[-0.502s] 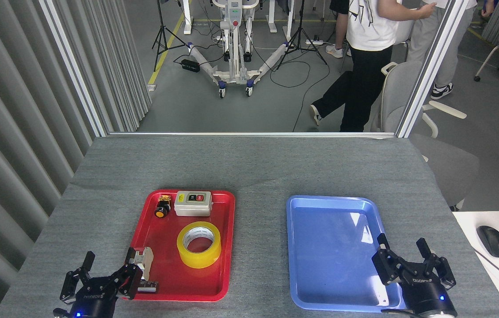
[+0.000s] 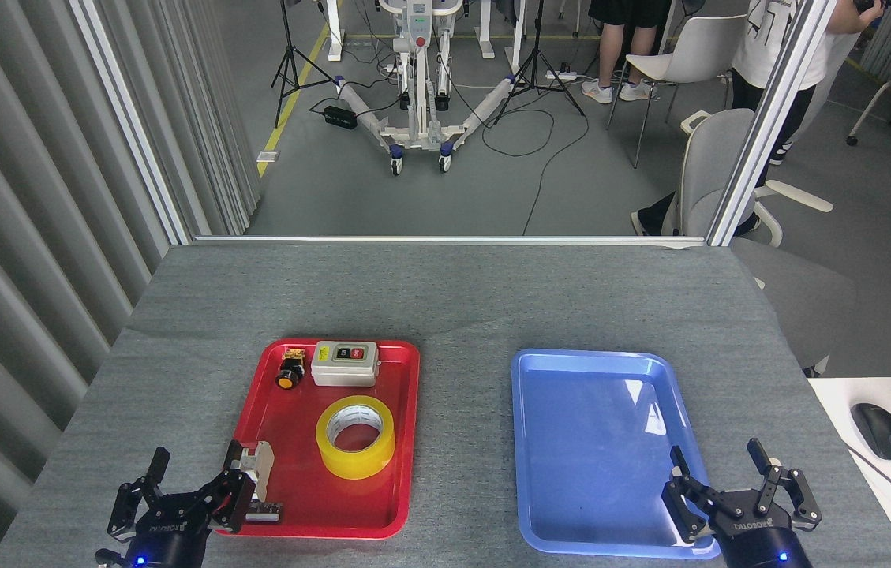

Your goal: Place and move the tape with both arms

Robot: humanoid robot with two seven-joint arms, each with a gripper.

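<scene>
On red tray (image 2: 402, 442), flat-lying tape (image 2: 355, 437)

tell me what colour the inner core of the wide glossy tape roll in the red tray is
White; the glossy yellow tape roll has a white core, clearest in the head view.

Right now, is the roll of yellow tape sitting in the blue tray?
No, the tape lies flat in the red tray, while the blue tray on the other side holds nothing.
</scene>
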